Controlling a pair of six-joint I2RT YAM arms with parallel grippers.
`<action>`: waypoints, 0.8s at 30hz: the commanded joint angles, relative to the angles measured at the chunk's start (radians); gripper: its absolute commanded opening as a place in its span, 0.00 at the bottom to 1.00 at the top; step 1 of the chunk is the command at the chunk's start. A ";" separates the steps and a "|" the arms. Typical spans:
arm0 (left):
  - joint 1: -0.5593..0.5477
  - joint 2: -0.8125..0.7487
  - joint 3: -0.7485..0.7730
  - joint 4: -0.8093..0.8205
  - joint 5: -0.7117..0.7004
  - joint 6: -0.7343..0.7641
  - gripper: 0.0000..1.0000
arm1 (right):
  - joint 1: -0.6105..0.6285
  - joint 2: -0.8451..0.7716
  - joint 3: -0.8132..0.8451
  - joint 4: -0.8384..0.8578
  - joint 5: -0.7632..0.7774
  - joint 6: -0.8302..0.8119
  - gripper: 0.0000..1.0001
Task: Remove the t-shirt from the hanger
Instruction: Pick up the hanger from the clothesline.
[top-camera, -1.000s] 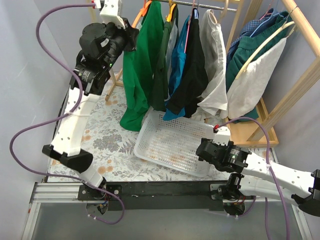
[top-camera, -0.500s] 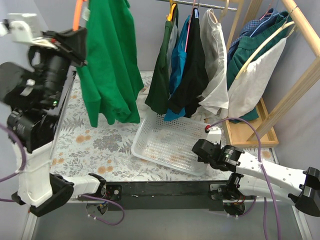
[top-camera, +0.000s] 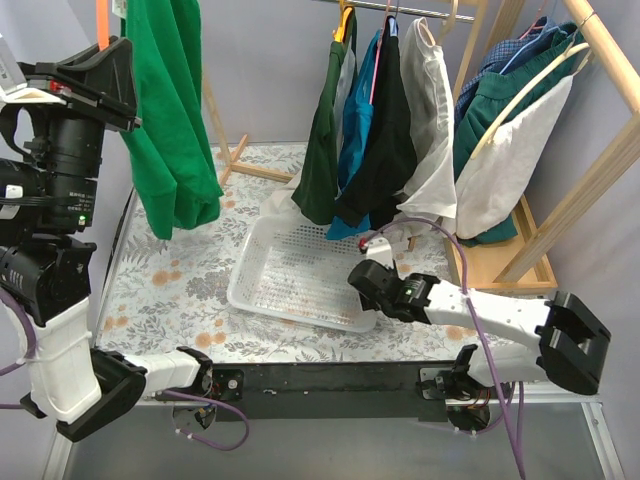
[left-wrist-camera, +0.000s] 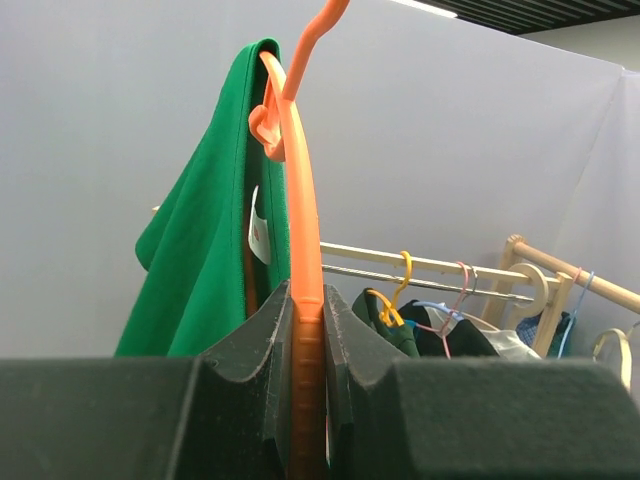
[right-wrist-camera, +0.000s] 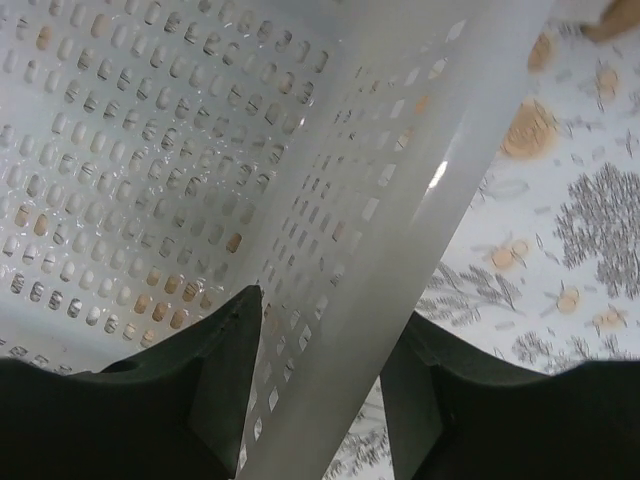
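Observation:
A green t-shirt (top-camera: 170, 130) hangs on an orange hanger (top-camera: 102, 20), held high at the far left, apart from the rack. My left gripper (top-camera: 105, 70) is shut on the hanger's lower arm. In the left wrist view the hanger (left-wrist-camera: 305, 230) runs up between the fingers (left-wrist-camera: 250, 340), and the shirt (left-wrist-camera: 200, 260) drapes to its left. My right gripper (top-camera: 365, 285) is low over the table, with its jaws on either side of the near right rim of a white perforated basket (top-camera: 300, 270). The rim (right-wrist-camera: 400, 200) fills the gap between its fingers.
Several garments (top-camera: 380, 130) hang on a metal rail at the back. A wooden rack frame (top-camera: 600, 150) with more shirts stands at the right. A floral cloth (top-camera: 170, 280) covers the table. A purple cable loops above the right arm.
My left arm has lifted the hanger and green shirt off the rail and carried them left and up. My right gripper has moved left, and the basket has shifted left with it.

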 joint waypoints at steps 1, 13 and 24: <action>-0.001 -0.016 0.027 0.103 0.110 -0.011 0.00 | 0.001 0.093 0.106 0.207 -0.016 -0.191 0.55; -0.001 -0.077 -0.071 0.098 0.252 -0.126 0.00 | 0.048 0.548 0.509 0.370 -0.212 -0.357 0.58; -0.001 -0.117 -0.108 0.153 0.356 -0.160 0.00 | 0.122 0.918 1.055 0.278 -0.293 -0.268 0.64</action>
